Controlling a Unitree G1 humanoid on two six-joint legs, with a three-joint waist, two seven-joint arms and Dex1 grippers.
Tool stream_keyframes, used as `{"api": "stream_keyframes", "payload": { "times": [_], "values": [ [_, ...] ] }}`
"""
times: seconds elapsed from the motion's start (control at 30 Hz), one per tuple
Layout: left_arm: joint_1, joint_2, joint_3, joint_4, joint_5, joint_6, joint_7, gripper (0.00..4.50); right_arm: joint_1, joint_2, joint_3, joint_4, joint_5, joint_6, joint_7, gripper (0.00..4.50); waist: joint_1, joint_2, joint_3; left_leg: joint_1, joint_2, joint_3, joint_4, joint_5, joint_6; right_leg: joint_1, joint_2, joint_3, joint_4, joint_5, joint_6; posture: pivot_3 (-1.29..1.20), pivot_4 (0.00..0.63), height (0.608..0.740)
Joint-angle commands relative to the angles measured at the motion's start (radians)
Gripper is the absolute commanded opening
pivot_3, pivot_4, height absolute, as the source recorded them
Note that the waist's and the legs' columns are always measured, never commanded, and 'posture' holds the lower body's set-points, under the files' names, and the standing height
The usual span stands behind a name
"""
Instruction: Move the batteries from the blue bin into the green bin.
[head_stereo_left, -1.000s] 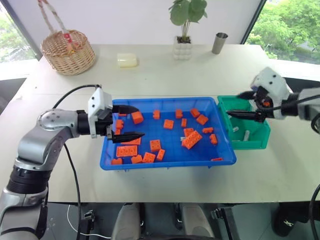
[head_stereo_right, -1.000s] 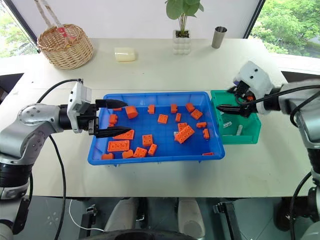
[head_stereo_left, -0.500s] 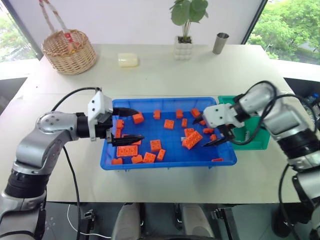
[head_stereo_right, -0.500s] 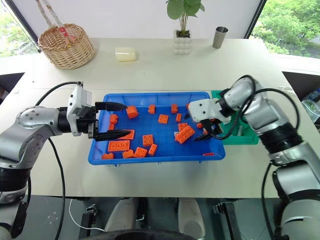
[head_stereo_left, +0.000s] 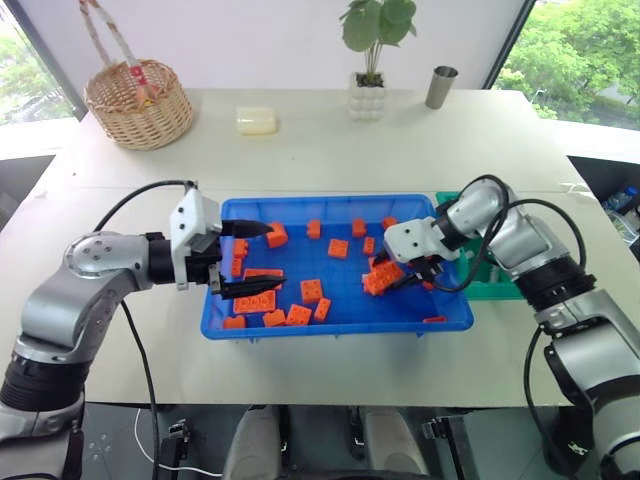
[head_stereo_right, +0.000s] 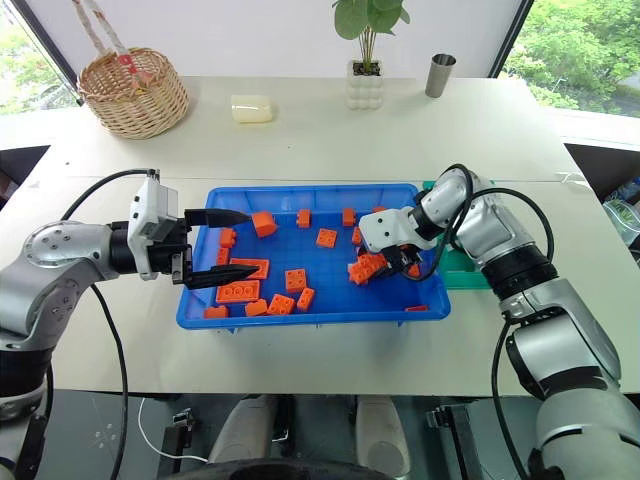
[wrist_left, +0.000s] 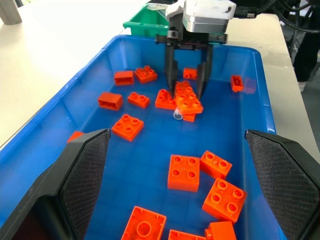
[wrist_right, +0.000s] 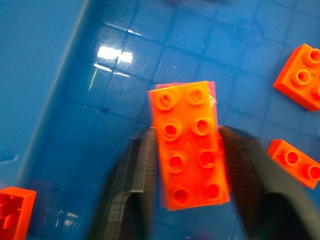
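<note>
Left wrist view: with right end effector (wrist_left: 187, 99) astride the long orange brick (wrist_left: 193, 105) in the blue bin (wrist_left: 65, 107), grip impossible to tell, close on it and shift it off the battery (wrist_left: 177, 115) partly under it, pinch the battery squarely, then carry to the green bin (wrist_left: 142, 23).

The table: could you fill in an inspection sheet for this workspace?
Surface: pale table.
Job's things: blue bin at centre; green bin at its right end, partly behind the right arm; one small silvery cylinder, probably a battery, partly under a long brick in the blue bin.
Clutter: orange bricks in the blue bin; wicker basket, pale box, potted plant, metal cup at the far edge.
Grippers: left gripper open over the bin's left end; right gripper down at the long brick.
Cables: black loops along both arms.
Surroundings: windows, trees outside.
</note>
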Motion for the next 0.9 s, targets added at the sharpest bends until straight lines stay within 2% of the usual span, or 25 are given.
{"api": "stream_keyframes", "payload": {
  "times": [0.03,0.2,0.3,0.43,0.57,0.67,0.8,0.9],
  "values": [
    [-0.025,0.010,0.025,-0.009,-0.007,-0.006,0.002,4.50,-0.025,0.002,-0.045,-0.047,0.032,0.043,0.010,1.45,0.000,0.000,0.000,0.000,0.000,0.000,0.000,0.000,0.000,0.000,0.000,0.000,0.000,0.000,0.000,0.00,0.150,0.736],
    [-0.037,0.006,0.015,0.006,-0.003,-0.016,-0.003,4.50,-0.070,0.066,-0.087,-0.131,0.103,0.211,-0.009,1.45,-0.005,0.000,0.000,0.001,0.000,0.000,0.000,0.000,0.000,0.000,0.000,0.000,0.000,0.000,0.000,0.00,0.150,0.736],
    [-0.051,-0.001,0.003,0.021,0.003,-0.024,-0.008,4.50,-0.107,0.175,-0.091,-0.161,0.124,0.340,-0.089,1.45,-0.006,0.000,0.000,0.001,0.001,-0.001,0.000,0.000,0.000,0.000,0.001,0.000,0.001,0.000,0.000,0.00,0.150,0.736],
    [-0.068,-0.008,-0.008,0.032,0.006,-0.029,-0.011,4.50,-0.098,0.285,-0.046,-0.181,0.080,0.419,-0.185,1.45,-0.001,0.000,0.000,0.001,0.001,0.000,0.000,0.000,-0.001,0.000,0.001,0.000,0.002,0.000,0.000,0.00,0.150,0.736],
    [-0.072,-0.009,-0.010,0.036,0.007,-0.032,-0.015,4.50,-0.088,0.321,-0.022,-0.199,0.049,0.480,-0.257,3.09,0.004,0.000,0.000,0.000,0.000,0.001,0.000,0.000,-0.001,0.001,-0.001,-0.001,0.002,0.000,0.000,0.00,0.150,0.736],
    [-0.070,-0.006,-0.006,0.038,0.008,-0.033,-0.020,4.50,-0.090,0.280,-0.056,-0.246,0.053,0.571,-0.284,4.47,0.003,0.000,0.000,0.000,-0.001,0.001,0.000,0.000,-0.001,0.001,-0.002,-0.001,0.001,0.000,0.000,0.00,0.150,0.736],
    [-0.057,-0.004,0.000,0.034,0.012,-0.036,-0.023,4.50,-0.045,0.152,-0.105,-0.363,0.094,0.696,-0.255,4.47,0.004,0.000,0.000,0.000,-0.001,0.000,0.000,0.000,-0.001,0.001,-0.001,-0.001,0.001,0.000,0.000,0.00,0.150,0.736],
    [-0.048,-0.005,0.002,0.030,0.012,-0.036,-0.020,4.50,0.048,0.010,-0.153,-0.477,0.122,0.781,-0.239,4.47,0.004,0.000,0.000,0.000,-0.001,0.000,-0.001,0.000,-0.001,0.001,-0.001,-0.001,0.001,0.000,0.000,0.00,0.150,0.736]
  ]
}}
